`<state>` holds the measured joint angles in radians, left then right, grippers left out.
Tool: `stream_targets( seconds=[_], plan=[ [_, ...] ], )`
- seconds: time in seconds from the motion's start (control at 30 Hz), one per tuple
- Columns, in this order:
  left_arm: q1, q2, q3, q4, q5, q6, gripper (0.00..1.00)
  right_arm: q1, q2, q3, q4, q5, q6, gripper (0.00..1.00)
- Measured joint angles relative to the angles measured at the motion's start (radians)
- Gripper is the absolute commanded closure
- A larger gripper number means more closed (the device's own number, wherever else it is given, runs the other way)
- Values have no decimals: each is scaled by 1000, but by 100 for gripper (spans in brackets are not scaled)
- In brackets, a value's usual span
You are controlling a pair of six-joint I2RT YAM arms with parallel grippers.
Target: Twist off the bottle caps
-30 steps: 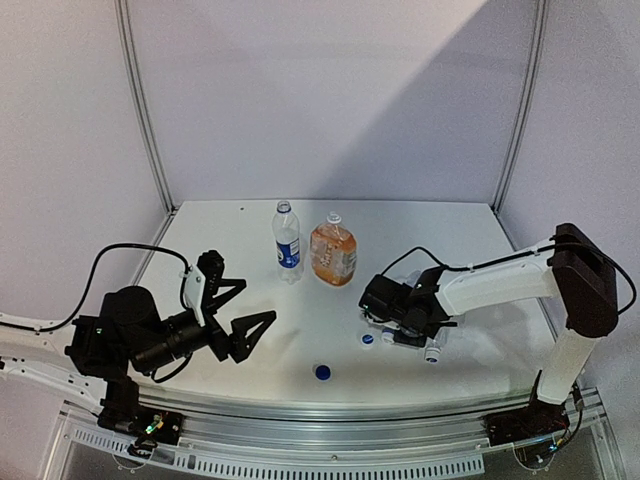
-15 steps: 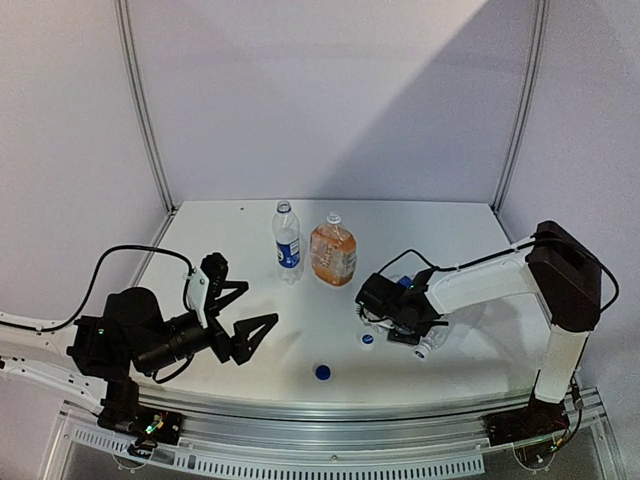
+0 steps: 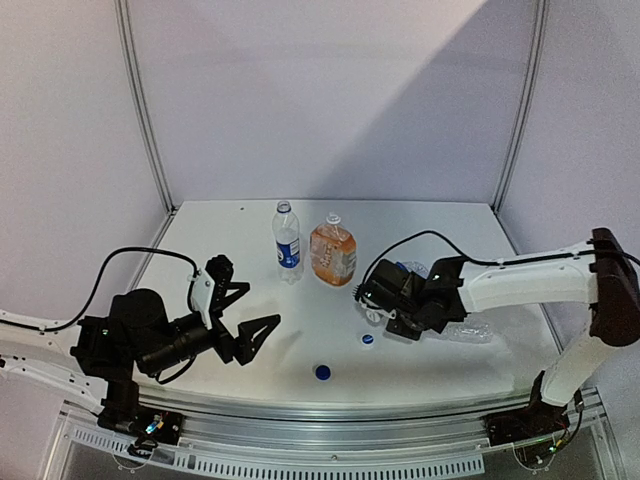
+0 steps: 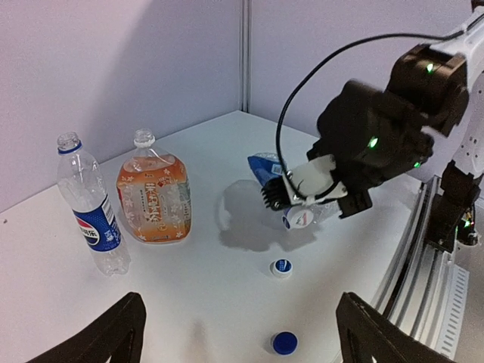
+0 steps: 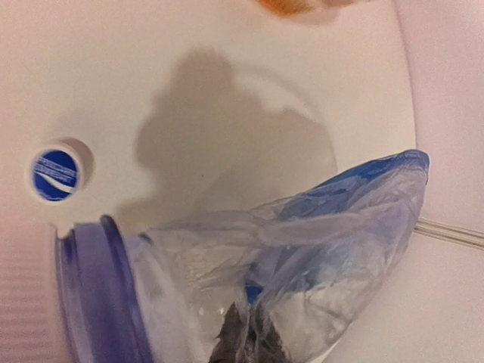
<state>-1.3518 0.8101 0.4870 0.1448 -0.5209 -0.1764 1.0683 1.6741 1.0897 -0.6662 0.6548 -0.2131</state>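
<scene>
Right of the orange-filled bottle (image 4: 153, 198), our right claw (image 4: 299, 198) pinches the blue-labelled bottle (image 4: 264, 167), white cap (image 4: 297, 218) still on and facing the spread left claw (image 4: 240, 329); we judge this cap's removal is starting, next the left claw must grip and twist it

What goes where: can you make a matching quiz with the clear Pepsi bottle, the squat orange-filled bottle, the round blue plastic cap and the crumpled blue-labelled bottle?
1. clear Pepsi bottle
2. squat orange-filled bottle
3. round blue plastic cap
4. crumpled blue-labelled bottle

A. on the table, nearest the arm bases
B. in the right gripper
C. standing, leftmost bottle
D. standing right of the Pepsi bottle

Pairs: 1-C, 2-D, 3-A, 4-B
</scene>
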Motion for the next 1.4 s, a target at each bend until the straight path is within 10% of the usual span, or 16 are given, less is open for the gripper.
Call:
stream_targets(
  seconds=[0.5, 1.4],
  plan=[
    [0, 108, -42, 116, 161, 199, 12, 24, -511, -5, 28, -504, 147, 100],
    [-112, 413, -61, 568, 20, 590, 1, 26, -358, -5, 343, -1189, 390, 100]
  ],
)
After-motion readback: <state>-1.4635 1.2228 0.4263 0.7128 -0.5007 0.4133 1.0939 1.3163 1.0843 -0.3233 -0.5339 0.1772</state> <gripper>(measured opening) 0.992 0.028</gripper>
